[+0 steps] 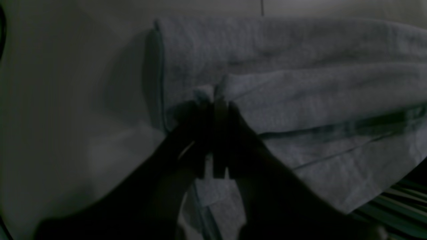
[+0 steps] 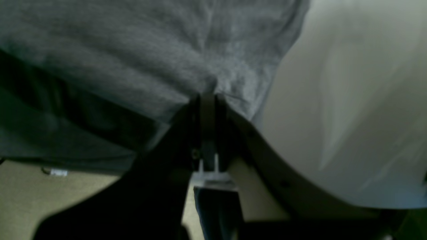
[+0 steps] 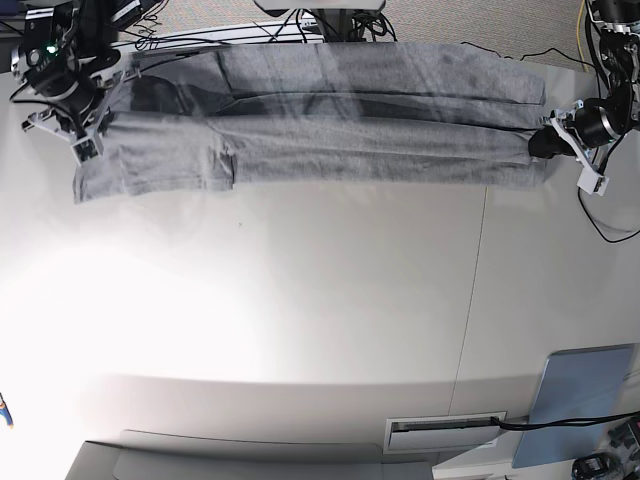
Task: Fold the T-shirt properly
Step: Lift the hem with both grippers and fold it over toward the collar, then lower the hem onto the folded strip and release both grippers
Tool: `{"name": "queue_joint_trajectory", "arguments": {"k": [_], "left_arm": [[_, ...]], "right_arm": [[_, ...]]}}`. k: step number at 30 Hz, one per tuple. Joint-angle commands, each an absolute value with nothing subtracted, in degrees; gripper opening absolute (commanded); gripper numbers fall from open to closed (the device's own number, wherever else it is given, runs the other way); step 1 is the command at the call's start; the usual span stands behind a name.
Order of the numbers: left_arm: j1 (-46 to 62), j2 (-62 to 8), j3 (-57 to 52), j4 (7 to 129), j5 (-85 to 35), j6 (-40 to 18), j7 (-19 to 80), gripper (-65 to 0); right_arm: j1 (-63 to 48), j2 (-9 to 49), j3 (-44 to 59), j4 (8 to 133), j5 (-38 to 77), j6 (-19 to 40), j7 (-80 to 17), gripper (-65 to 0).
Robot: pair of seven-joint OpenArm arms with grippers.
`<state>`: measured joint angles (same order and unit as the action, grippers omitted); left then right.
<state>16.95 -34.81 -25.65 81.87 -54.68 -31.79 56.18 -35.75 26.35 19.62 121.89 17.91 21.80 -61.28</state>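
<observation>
The heather-grey T-shirt point(image 3: 350, 140) lies stretched in a long folded band along the table's far side, with no lettering showing. My left gripper point(image 3: 540, 143) is at the band's right end. In the left wrist view it point(image 1: 215, 100) is shut on a folded edge of the cloth point(image 1: 300, 50). My right gripper point(image 3: 92, 118) is at the band's left end. In the right wrist view it point(image 2: 208, 95) is shut on a pinch of the cloth point(image 2: 133, 50), which hangs in front of it. A sleeve part lies flat at the left end.
The white table point(image 3: 300, 300) has a seam point(image 3: 470, 300) running front to back on the right. A blue-grey panel point(image 3: 580, 405) and a slot point(image 3: 445, 432) sit at the front right. Cables point(image 3: 330, 25) lie behind the table's far edge.
</observation>
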Motion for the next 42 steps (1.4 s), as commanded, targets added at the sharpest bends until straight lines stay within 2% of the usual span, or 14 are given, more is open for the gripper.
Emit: {"name": "queue_joint_trajectory", "arguments": {"k": [1, 9, 24, 42], "left_arm": [[16.69, -36.38, -26.44, 82.67, -55.18, -31.59, 56.03, -65.0], [16.67, -36.62, -26.44, 82.67, -54.48, -31.59, 59.61, -65.0], [16.84, -37.01, -26.44, 82.85, -54.48, -31.57, 59.61, -65.0], [16.88, -36.95, -26.44, 89.43, -53.82, -30.7, 64.95, -65.0]], "right_arm": [[-36.47, 27.16, 20.36, 122.78, 16.78, 20.8, -61.01, -65.0], [-39.22, 27.16, 20.36, 122.78, 15.31, 19.62, -60.86, -65.0], [-39.22, 27.14, 20.36, 124.97, 13.61, 18.13, -64.16, -65.0], [-39.24, 27.14, 20.36, 125.25, 12.29, 16.49, -67.51, -65.0]]}}
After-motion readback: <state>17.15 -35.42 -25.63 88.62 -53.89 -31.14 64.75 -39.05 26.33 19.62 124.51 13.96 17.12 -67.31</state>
